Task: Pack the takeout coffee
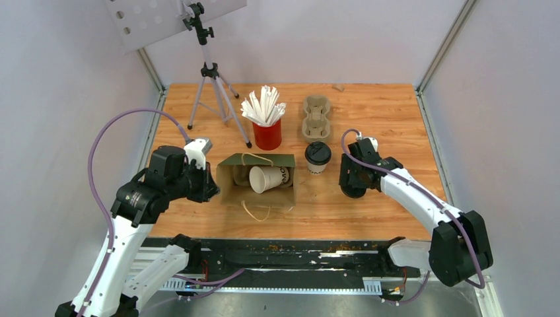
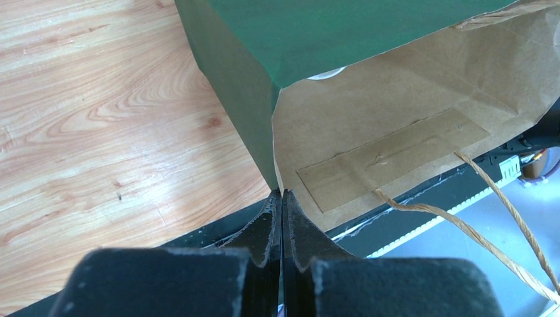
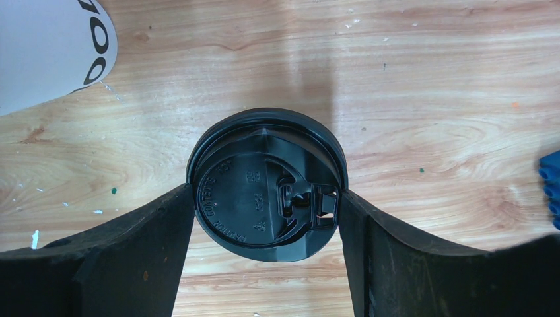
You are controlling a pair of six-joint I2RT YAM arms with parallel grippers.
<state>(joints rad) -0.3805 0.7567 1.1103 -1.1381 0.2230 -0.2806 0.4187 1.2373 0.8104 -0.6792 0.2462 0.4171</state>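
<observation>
The right gripper (image 3: 265,193) squeezed a loose black cup (image 3: 257,158) lid — the bag (image 1: 228,187), pinched by the left gripper (image 2: 282,196), sat toward the tabletop's (image 1: 376,214) left edge.

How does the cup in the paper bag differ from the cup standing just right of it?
The bagged cup lies on its side; the standing cup is upright. The bagged cup rests in the paper bag; the standing cup sits on the table, outside it. The standing cup shows a black lid; no lid can be made out on the bagged cup. Both are white paper cups.
</observation>
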